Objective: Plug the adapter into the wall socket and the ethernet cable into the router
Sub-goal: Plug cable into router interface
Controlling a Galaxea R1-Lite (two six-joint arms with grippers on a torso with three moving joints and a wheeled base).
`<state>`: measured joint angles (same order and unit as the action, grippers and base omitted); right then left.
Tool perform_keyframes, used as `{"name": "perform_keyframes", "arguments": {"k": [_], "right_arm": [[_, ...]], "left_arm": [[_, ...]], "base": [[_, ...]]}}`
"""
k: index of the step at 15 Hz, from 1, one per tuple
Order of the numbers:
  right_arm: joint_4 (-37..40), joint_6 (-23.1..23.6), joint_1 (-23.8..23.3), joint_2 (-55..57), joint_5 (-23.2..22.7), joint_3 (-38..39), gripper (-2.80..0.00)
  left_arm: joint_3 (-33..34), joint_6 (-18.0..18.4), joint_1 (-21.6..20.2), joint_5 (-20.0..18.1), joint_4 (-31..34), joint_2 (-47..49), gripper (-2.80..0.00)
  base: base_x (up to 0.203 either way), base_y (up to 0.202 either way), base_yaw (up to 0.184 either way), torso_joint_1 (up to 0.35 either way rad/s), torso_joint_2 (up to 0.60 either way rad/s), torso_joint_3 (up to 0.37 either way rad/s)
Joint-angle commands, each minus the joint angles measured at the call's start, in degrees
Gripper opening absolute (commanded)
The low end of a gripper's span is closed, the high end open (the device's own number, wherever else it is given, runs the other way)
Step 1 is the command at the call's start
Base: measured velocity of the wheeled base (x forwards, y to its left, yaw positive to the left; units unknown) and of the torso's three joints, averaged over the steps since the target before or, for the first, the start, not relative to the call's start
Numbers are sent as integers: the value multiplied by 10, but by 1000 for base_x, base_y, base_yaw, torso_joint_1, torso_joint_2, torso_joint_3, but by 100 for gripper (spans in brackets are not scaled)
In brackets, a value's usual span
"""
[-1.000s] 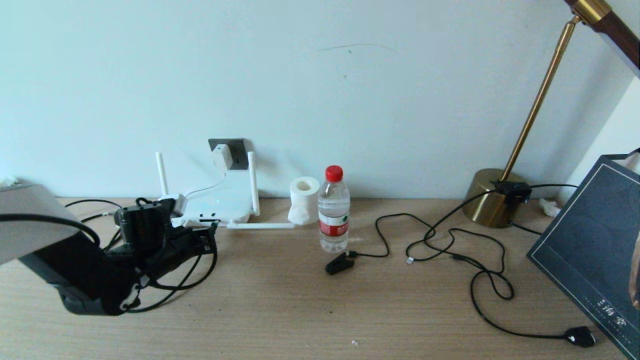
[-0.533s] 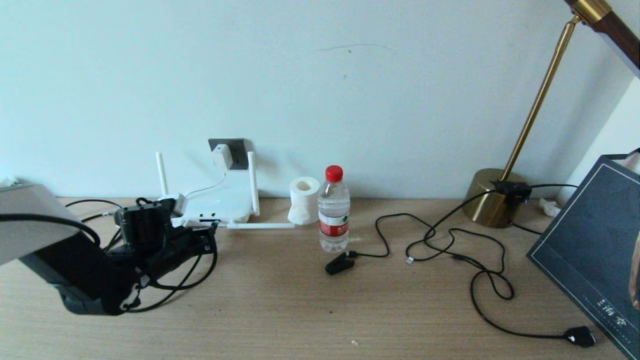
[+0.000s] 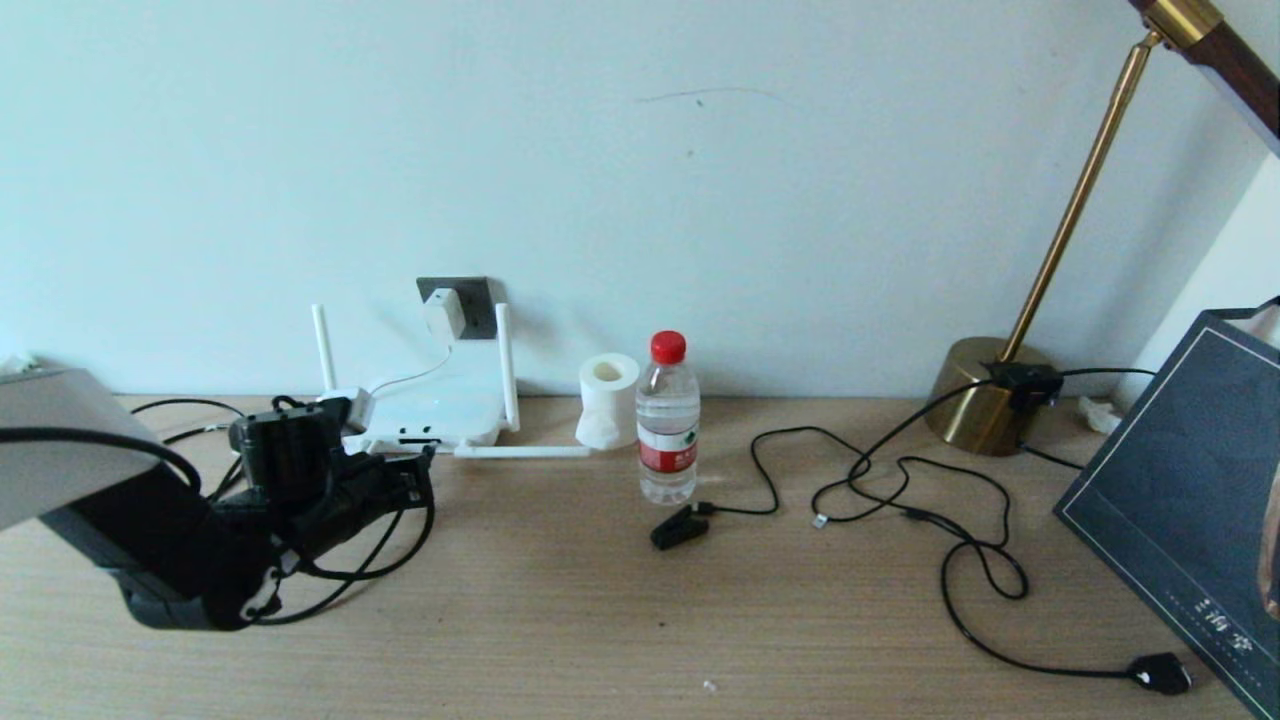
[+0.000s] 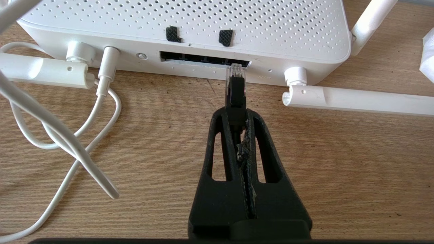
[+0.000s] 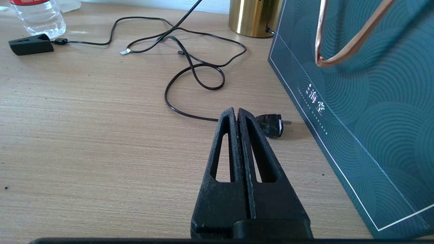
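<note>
The white adapter (image 3: 445,312) sits in the dark grey wall socket (image 3: 470,300) above the router (image 3: 440,410), its thin white cord (image 4: 101,88) running to the router's port. My left gripper (image 4: 236,113) is shut on the black boot of the ethernet cable (image 4: 235,93). The cable's clear plug tip (image 4: 234,70) touches the right end of the router's (image 4: 190,30) dark port row. In the head view the left gripper (image 3: 415,478) is just in front of the router. My right gripper (image 5: 236,113) is shut and empty above the table, out of the head view.
A router antenna (image 3: 520,452) lies flat on the table beside a tissue roll (image 3: 607,400) and a water bottle (image 3: 668,420). Black cords (image 3: 900,490) with a clip-like plug (image 3: 678,526) and a flat plug (image 3: 1160,672) sprawl right. A brass lamp (image 3: 985,395) and a dark bag (image 3: 1190,490) stand far right.
</note>
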<state>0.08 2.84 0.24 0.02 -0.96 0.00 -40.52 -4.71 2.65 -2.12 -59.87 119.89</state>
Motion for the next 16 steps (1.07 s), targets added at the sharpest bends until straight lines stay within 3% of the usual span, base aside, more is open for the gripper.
{"name": "perform_keyframes", "arguments": {"k": [1,16], "right_arm": [[0,1,0,0,0,0,-280],[0,1,0,1,0,0,-280]], "left_arm": [[0,0,0,0,-3,0,-280],[0,0,0,-1,-2,-3,-280]], "base": [[0,0,0,0,0,0],[0,0,0,0,0,0]]}}
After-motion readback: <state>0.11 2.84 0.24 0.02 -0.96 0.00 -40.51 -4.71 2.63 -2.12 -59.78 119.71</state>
